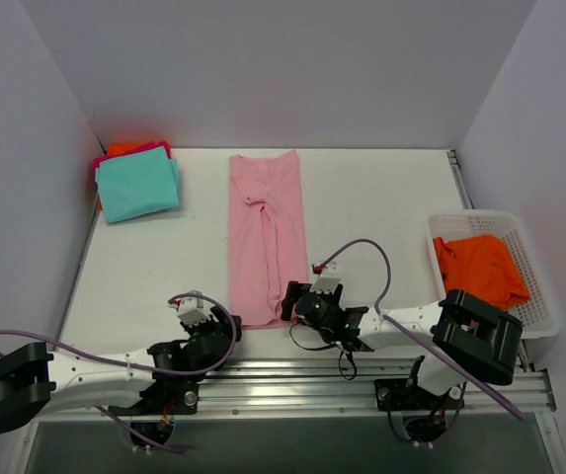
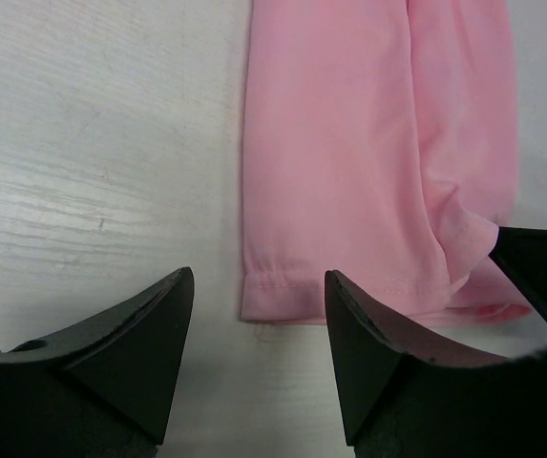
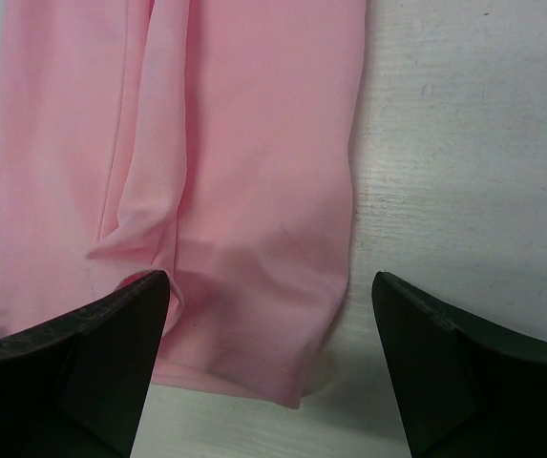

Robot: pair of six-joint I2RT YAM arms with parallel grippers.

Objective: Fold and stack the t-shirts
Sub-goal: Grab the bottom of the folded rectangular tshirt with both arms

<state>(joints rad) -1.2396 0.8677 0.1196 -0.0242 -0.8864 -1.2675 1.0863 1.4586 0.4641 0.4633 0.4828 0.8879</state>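
The pale pink t-shirt lies on the table as a long narrow strip, sides folded in, running from the back to the near edge. My left gripper is open just before its near left corner. My right gripper is open wide over its near right corner; its left finger overlaps the cloth. Folded teal, magenta and orange shirts are stacked at the back left. Another orange shirt lies in the basket.
A white mesh basket stands at the right edge of the table. White walls close in the back and sides. A metal rail runs along the near edge under the arms. The right gripper's finger shows at the right edge of the left wrist view.
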